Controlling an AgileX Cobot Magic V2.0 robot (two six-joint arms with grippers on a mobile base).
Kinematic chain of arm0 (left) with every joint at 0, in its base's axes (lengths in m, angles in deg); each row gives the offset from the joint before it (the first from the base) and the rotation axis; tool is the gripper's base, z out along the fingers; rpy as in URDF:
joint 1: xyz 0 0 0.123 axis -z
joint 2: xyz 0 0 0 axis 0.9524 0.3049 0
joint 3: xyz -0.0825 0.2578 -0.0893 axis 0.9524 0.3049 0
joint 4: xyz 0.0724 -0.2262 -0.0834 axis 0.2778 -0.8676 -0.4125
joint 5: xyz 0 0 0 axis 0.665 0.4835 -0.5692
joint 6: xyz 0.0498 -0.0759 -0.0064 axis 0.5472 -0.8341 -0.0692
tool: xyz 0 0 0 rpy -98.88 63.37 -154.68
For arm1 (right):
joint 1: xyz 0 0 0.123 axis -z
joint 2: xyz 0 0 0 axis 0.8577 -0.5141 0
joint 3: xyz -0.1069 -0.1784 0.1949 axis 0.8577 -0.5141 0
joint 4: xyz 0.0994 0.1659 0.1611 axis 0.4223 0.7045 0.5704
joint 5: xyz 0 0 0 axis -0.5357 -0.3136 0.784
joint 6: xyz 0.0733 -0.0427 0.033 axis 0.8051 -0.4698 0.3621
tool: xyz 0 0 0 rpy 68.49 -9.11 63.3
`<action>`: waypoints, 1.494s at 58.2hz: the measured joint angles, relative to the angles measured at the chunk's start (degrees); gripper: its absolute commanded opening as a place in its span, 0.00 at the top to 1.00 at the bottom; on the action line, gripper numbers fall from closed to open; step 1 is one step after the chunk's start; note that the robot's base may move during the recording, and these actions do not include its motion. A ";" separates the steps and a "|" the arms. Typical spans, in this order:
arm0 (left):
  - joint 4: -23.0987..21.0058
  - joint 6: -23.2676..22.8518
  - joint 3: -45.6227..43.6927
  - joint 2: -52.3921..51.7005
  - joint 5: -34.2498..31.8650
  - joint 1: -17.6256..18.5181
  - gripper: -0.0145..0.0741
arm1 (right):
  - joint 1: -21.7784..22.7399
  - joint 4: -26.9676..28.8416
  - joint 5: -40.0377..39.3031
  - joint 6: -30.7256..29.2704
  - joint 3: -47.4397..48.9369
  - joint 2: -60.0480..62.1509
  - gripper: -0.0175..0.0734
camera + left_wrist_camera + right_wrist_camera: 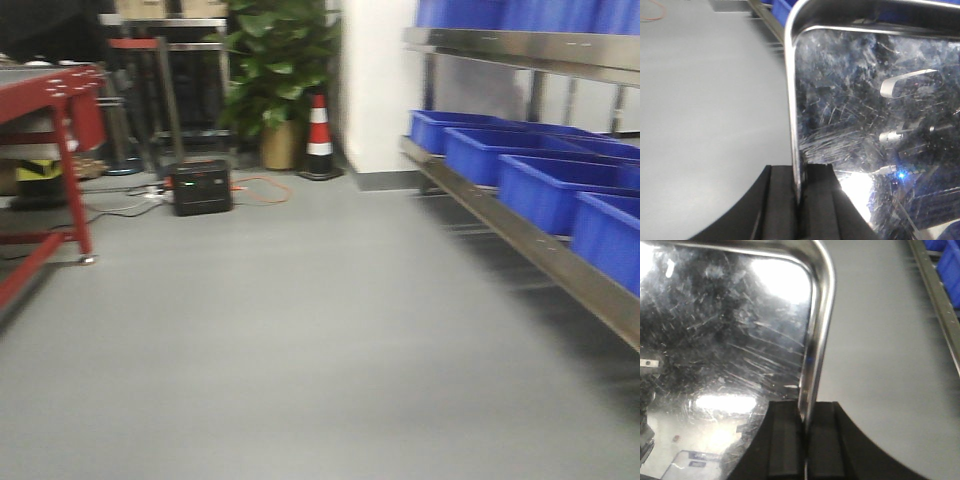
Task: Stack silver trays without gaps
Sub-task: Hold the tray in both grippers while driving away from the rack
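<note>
A scratched silver tray point(865, 115) fills the left wrist view, held above the grey floor. My left gripper point(799, 195) is shut on its left rim, black fingers point(780, 200) on both sides of the rim. The same tray point(725, 340) fills the right wrist view. My right gripper point(805, 435) is shut on its right rim. Neither gripper nor the tray shows in the front view. No other tray is in view.
The front view is blurred. A steel rack point(520, 240) with blue bins point(545, 185) runs along the right. A red cart point(50, 150) stands at the left. A black box point(200, 187), an orange cable, a traffic cone point(318, 135) and a potted plant point(280, 70) stand at the back.
</note>
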 measured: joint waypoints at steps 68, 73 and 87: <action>0.11 0.00 0.00 0.00 0.10 0.00 0.86 | 0.00 0.00 0.00 -0.10 0.00 0.00 0.90; 0.11 0.00 0.00 0.00 0.10 0.00 0.86 | 0.00 0.00 0.00 -0.10 0.00 0.00 0.90; 0.11 0.00 0.00 0.00 0.10 0.00 0.86 | 0.00 0.00 0.00 -0.10 0.00 0.00 0.90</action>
